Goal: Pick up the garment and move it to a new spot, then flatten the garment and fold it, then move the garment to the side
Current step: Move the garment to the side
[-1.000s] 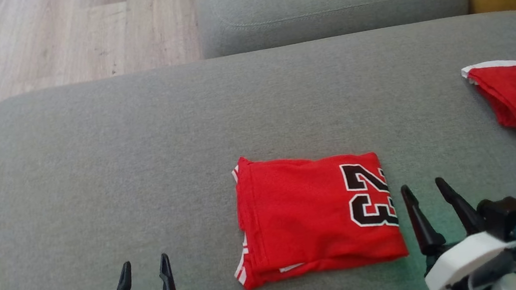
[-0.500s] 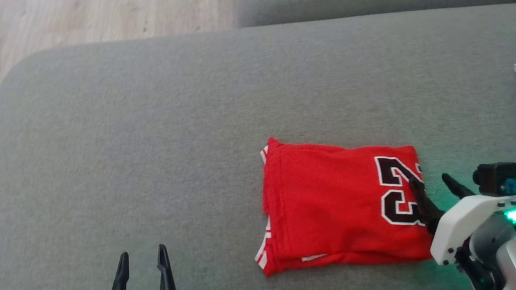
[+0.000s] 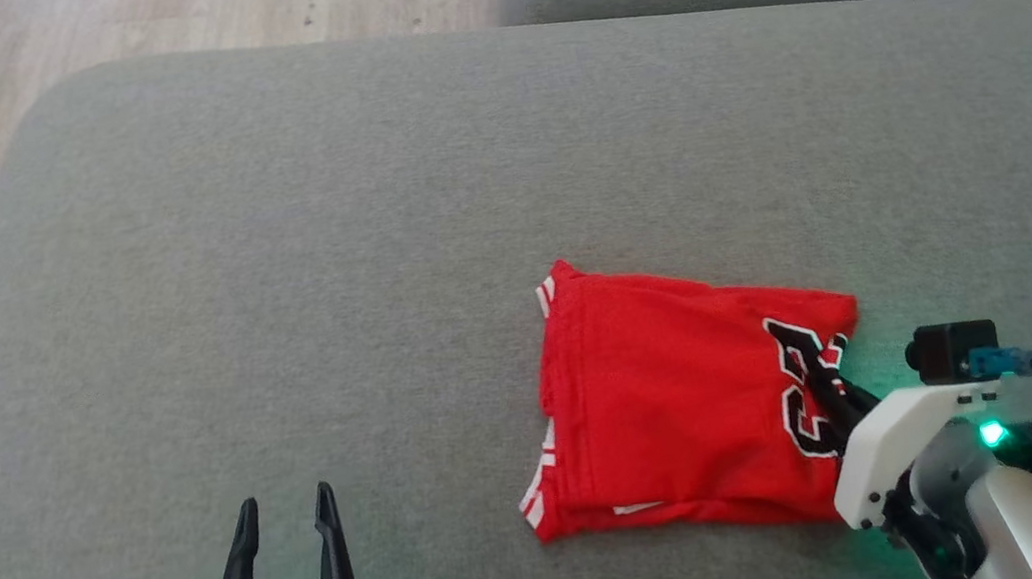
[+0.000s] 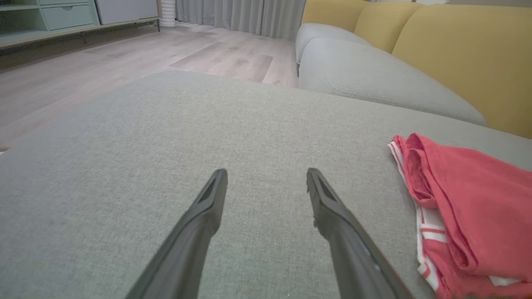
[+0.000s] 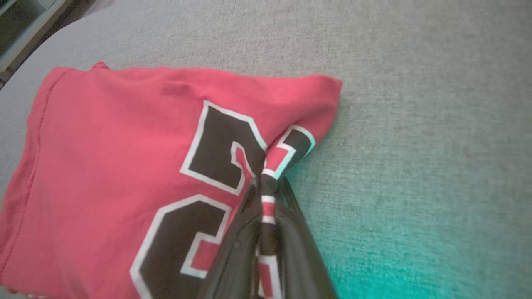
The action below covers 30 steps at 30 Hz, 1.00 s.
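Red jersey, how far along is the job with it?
Folding looks done: the jersey lies as a compact rectangle on the grey cushion. In hand: the right gripper is pinched shut on its numbered edge, bunching the cloth. The left gripper hangs open, apart. Left: carrying it to the side.

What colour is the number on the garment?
Black, outlined white, on the red garment; clearest in the right wrist view.

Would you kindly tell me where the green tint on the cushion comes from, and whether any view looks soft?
Head view: a green glow falls on the cushion beside the right end effector, under a lit green lamp on its wrist. Right wrist view: the same teal cast, lower right; the near fingers are blurred. Left wrist view: no tint; the jersey looks pale.
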{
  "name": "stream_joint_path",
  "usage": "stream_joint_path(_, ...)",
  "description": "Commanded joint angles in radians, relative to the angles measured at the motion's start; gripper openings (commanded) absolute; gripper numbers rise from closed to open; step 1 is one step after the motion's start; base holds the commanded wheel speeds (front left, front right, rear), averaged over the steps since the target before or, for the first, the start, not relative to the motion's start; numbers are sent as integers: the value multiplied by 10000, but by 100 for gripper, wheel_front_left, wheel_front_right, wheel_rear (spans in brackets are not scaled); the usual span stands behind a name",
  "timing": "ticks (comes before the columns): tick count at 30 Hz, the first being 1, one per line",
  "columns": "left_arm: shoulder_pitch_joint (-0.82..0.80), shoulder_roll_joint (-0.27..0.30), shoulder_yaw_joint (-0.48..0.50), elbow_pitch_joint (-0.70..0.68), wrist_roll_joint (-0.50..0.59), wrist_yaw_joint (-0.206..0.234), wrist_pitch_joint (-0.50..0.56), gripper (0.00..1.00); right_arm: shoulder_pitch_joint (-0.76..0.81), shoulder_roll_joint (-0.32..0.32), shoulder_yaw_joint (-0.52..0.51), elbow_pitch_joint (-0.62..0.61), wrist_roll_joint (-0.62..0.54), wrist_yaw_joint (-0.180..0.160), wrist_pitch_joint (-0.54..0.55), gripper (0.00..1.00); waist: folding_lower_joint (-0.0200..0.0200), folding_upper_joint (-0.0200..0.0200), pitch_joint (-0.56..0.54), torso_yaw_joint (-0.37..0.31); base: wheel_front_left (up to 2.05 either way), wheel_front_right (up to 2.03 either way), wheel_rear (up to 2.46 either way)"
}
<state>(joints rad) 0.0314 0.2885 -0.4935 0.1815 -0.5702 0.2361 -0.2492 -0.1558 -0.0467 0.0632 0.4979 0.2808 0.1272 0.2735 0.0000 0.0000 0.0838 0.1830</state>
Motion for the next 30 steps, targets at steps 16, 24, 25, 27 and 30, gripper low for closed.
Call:
stream_joint_path(16, -1024, -6, 637, -580, 598, -201, -125, 100, -2037, -140, -1153, -1501, -1466, 35, -419, 0, 0, 0, 1034, -2595, 0, 0, 0)
stream_joint_path(24, -1704, 147, 528, -661, 866, -300, -25, 100, -2352, -451, -1643, -2439, -1469, 35, -263, 0, 0, 0, 1849, -3963, 0, 0, 0)
stream_joint_path(25, -1776, 175, 496, -673, 905, -311, 16, 100, -2393, -459, -1626, -2489, -1454, 35, -257, 0, 0, 0, 1922, -4089, 0, 0, 0)
stream_joint_path(27, -1893, 221, 441, -694, 965, -324, 99, 100, -2491, -459, -1602, -2564, -1423, 35, -269, 0, 0, 0, 2042, -4319, 0, 0, 0)
stream_joint_path(30, -2028, 293, 377, -758, 1042, -329, 208, 100, -2681, -442, -1556, -2615, -1382, 35, -320, 0, 0, 0, 2181, -4592, 0, 0, 0)
